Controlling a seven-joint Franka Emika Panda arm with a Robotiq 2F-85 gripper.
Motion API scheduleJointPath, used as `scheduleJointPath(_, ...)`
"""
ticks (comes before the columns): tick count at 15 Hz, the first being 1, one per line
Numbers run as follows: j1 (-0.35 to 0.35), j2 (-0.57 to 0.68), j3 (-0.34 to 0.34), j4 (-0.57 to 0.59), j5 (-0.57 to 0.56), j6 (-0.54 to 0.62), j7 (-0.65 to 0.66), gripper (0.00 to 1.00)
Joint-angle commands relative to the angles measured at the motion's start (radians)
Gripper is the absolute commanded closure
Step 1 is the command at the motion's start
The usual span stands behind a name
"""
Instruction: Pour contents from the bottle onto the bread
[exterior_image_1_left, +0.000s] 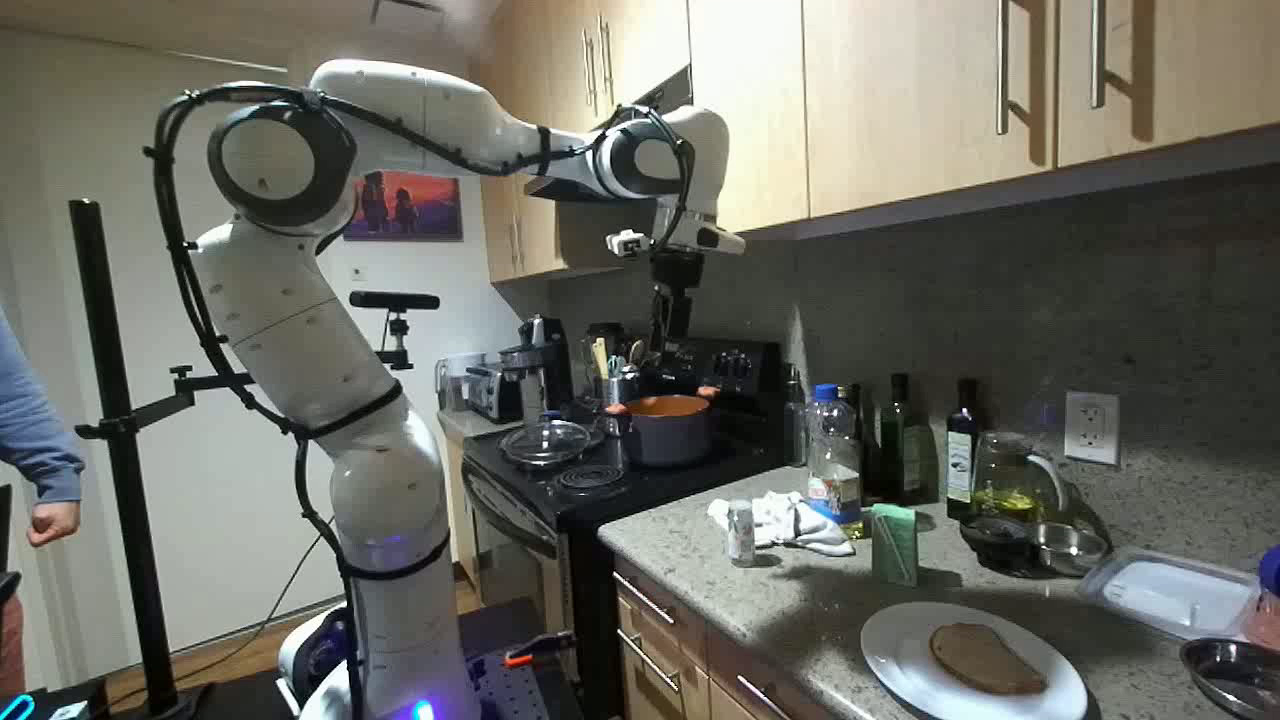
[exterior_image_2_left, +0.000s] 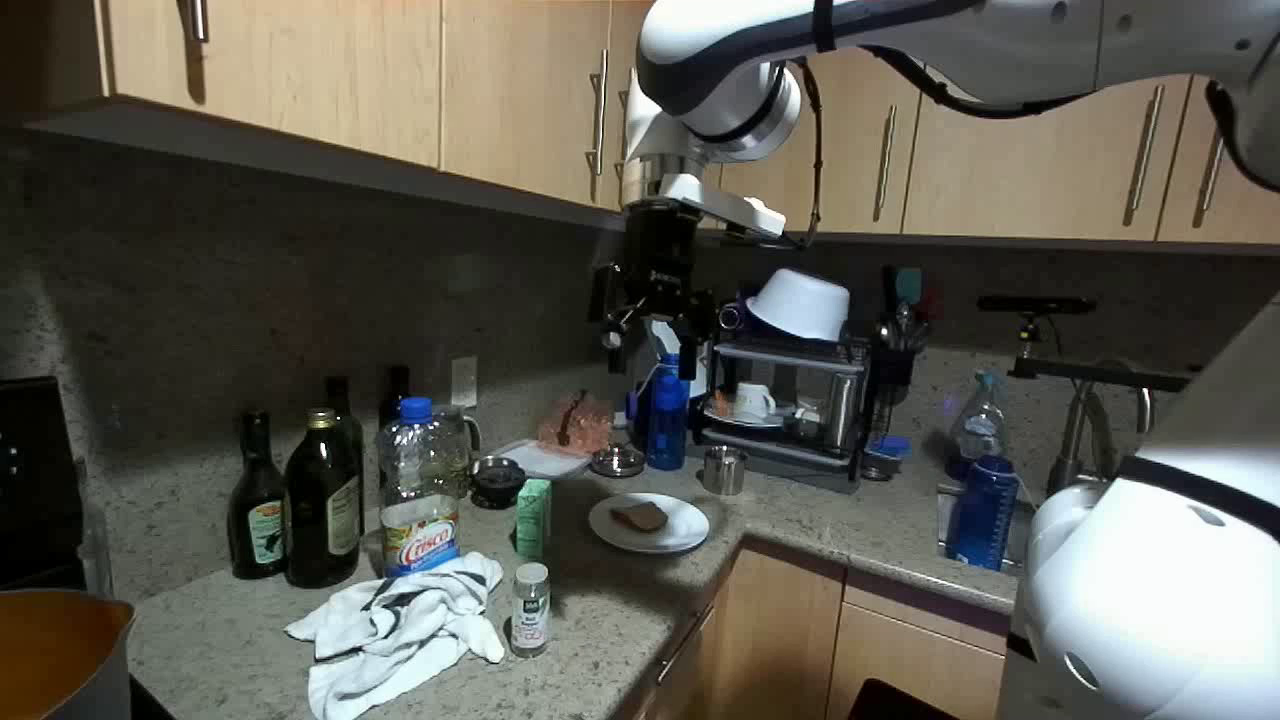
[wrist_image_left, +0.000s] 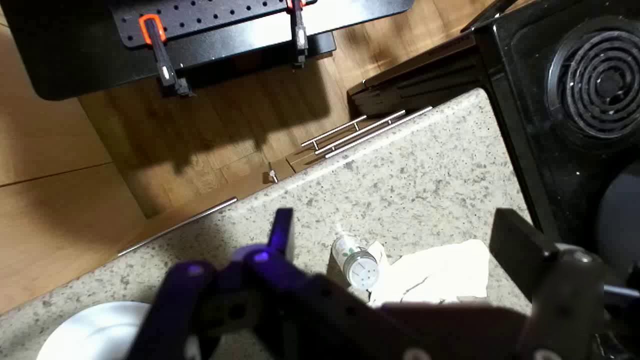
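The bread, a flat light-brown slice, lies on the round white plate; both also show in an exterior view, the bread on the plate. The wrist view shows only part of the plate at lower left. My gripper is open and empty, pointing down high above the counter. In the wrist view a small clear shaker with a holed white lid stands far below, between the gripper's spread fingers, nearer the left one. I can make out a small, slim, dark bottle by the wall in the exterior views.
Beside the shaker lie a crumpled white towel and a green box. A blue-capped clear bottle and larger dark glass bottles stand along the wall. A pot sits on the stove. Cabinets hang overhead.
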Motion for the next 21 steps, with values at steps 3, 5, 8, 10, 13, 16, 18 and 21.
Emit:
scheduleJointPath(3, -0.014, 0.005, 0.020, 0.013, -0.002, -0.003, -0.003, 0.00)
scheduleJointPath(5, -0.004, 0.017, 0.025, 0.026, 0.006, -0.016, -0.020, 0.00)
scheduleJointPath(8, 0.027, 0.054, 0.032, 0.045, 0.039, -0.058, -0.078, 0.00)
scheduleJointPath(10, 0.046, 0.084, 0.043, 0.060, 0.052, -0.084, -0.112, 0.00)
scheduleJointPath(13, 0.054, 0.115, 0.062, 0.080, 0.028, -0.114, -0.121, 0.00)
scheduleJointPath(16, 0.048, 0.091, 0.063, 0.036, 0.036, -0.066, -0.108, 0.00)
scheduleJointPath(18, 0.047, 0.090, 0.063, 0.035, 0.036, -0.066, -0.108, 0.00)
scheduleJointPath(21, 0.051, 0.157, 0.064, 0.060, 0.049, -0.040, -0.120, 0.00)
